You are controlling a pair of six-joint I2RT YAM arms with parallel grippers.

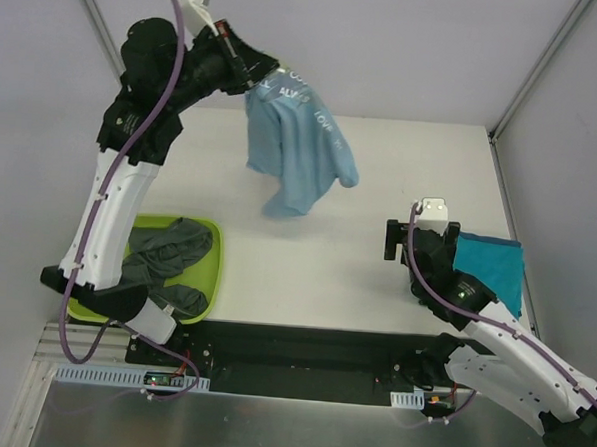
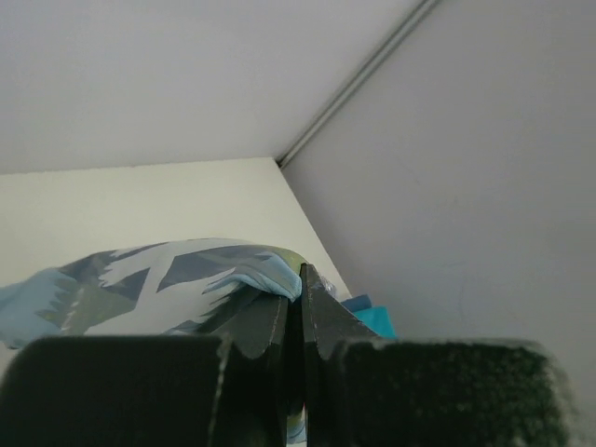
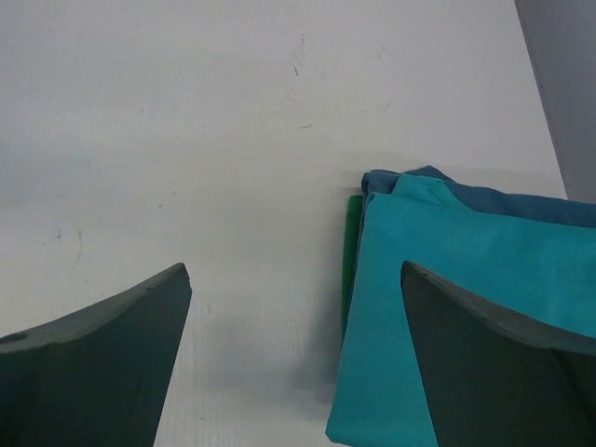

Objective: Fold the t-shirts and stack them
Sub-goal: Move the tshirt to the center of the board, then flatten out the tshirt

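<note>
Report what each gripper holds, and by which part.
Left gripper: shut on the light blue printed cloth t-shirt, pinching a bunched fold at its hanging top, by the white print. Right gripper: open, holding nothing.

Bench (image 1: 306, 274): white matte surface; faint scuff marks show in the right wrist view. Tub (image 1: 209, 259): lime-green plastic, rectangular with rounded corners, located at 8 o'clock on the bench, close to its near edge. Black strip (image 1: 302, 346): runs along the bench edge at 6 o'clock. Metal plate (image 1: 298, 429): lies beyond the strip, also at 6 o'clock. Wall panels (image 1: 408, 49): plain grey, closing the 9, 12 and 3 o'clock sides. Frame post (image 1: 542, 71): slim metal, at the 2 o'clock corner.
</note>
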